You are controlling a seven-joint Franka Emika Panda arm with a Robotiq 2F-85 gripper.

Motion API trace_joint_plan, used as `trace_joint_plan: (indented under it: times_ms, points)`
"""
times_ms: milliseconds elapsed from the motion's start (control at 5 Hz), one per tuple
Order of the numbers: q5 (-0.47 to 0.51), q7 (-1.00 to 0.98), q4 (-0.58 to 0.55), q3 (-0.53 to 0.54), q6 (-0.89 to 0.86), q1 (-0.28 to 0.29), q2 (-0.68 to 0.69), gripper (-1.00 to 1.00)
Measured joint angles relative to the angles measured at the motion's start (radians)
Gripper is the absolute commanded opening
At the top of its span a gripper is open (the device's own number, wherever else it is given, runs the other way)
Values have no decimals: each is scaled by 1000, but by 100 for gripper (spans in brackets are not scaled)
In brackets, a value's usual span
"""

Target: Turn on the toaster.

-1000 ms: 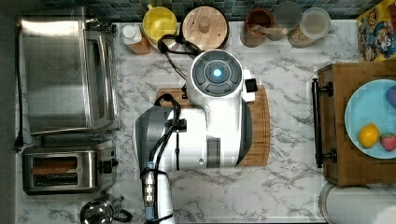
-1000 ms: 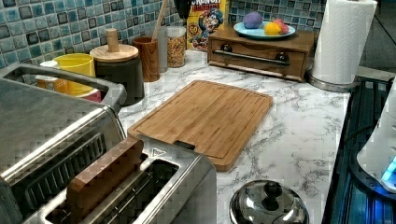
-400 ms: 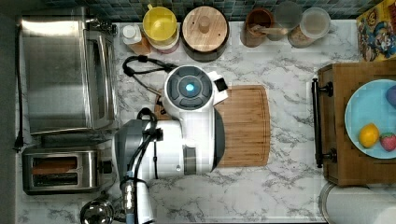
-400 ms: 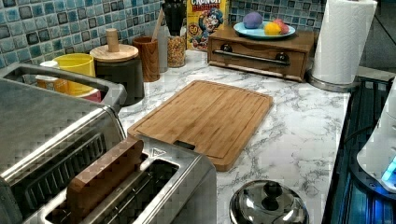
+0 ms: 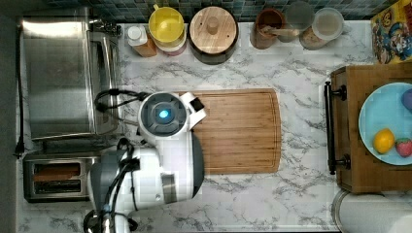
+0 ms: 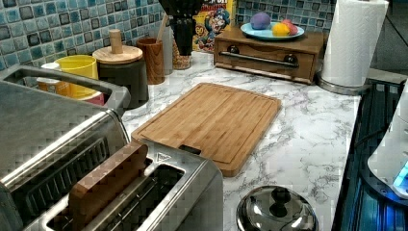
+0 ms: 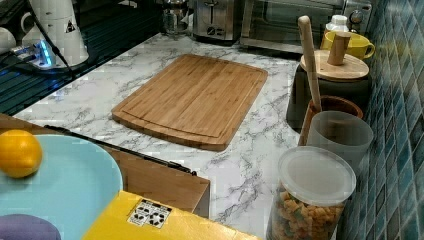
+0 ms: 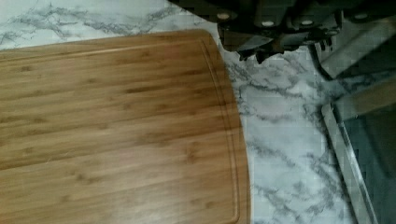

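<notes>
The toaster [image 5: 56, 177] is a small steel box with two long slots, at the bottom left of the top view. It fills the left view's near corner [image 6: 192, 192], with a brown slab [image 6: 108, 180] standing in one slot. It also stands far off in the right view [image 7: 217, 20]. My white arm [image 5: 163, 145] hangs over the left end of the bamboo cutting board [image 5: 238, 131], just right of the toaster in the top view. My dark gripper [image 6: 182, 36] hangs above the counter at the back of the left view. In the wrist view the gripper [image 8: 259, 51] is over marble beside the board's edge [image 8: 116, 130].
A large steel toaster oven [image 5: 68, 73] sits behind the toaster, its edge in the wrist view [image 8: 364, 140]. Jars and a yellow cup [image 5: 166, 24] line the tiled wall. A wooden box with a blue fruit plate [image 5: 384, 121], a paper towel roll [image 6: 353, 43] and a pot lid [image 6: 276, 211] are nearby.
My arm has swung toward the top view's left, from the middle of the cutting board to its left end near the toaster oven. In the left view the gripper hangs lower.
</notes>
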Motion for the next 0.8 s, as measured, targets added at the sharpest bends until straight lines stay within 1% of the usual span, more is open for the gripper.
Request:
trace_joint_plan:
  times_ms: [200, 600, 800]
  points:
    - [46, -29, -39, 63, 0, 9, -43, -100]
    - [53, -56, -68, 145, 5, 73, -88, -100]
    - [53, -57, -68, 172, 5, 93, -78, -100]
